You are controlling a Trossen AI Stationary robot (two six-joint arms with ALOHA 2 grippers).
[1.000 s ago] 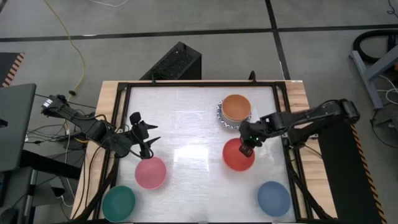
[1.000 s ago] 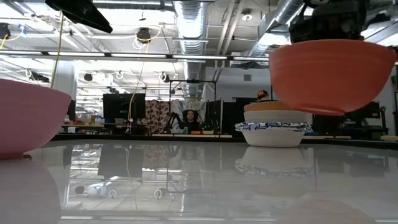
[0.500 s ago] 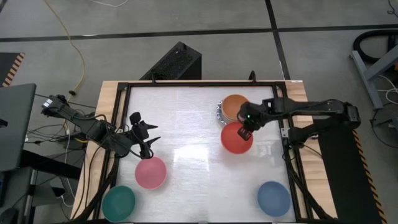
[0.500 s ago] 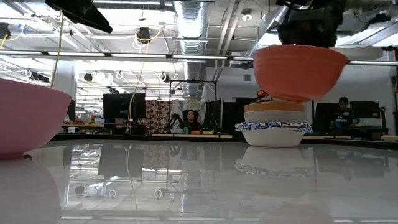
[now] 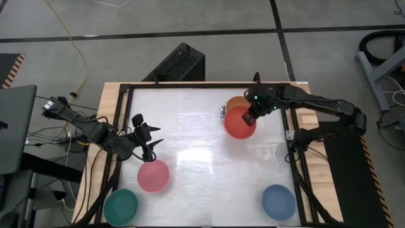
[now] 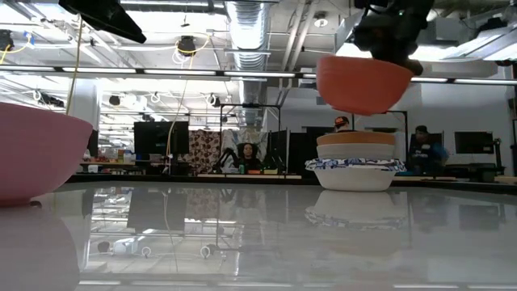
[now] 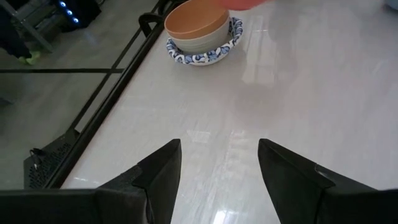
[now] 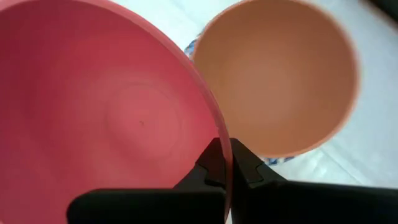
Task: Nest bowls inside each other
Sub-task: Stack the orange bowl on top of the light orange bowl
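My right gripper (image 5: 251,116) is shut on a red bowl (image 5: 239,123) and holds it in the air, just nearer than and partly over a stack at the far right. That stack is an orange bowl (image 8: 280,81) nested in a cream bowl, inside a white bowl with a blue patterned rim (image 6: 355,165). A pink bowl (image 5: 153,175), a green bowl (image 5: 121,206) and a blue bowl (image 5: 278,202) stand apart on the table on their bases. My left gripper (image 7: 217,168) hangs open above the table's left side, just beyond the pink bowl, with nothing between its fingers. My right gripper pinches the red bowl's rim (image 8: 217,140) on the side toward the stack, one finger inside the bowl (image 8: 210,163) and one outside. The fingers come steeply from above. The bowl hangs clear of the table and of the stack, mouth up, about level (image 6: 363,81).
A black frame (image 5: 123,114) runs round the white tabletop. The middle of the table between the stack and the pink bowl is bare. Beyond the far edge, people show at desks in the room.
My right gripper has carried the red bowl up and toward the table's far edge, from the right middle of the table to just above and in front of the stack. The bowl has stayed mouth up. The gripper has stayed shut on the rim.
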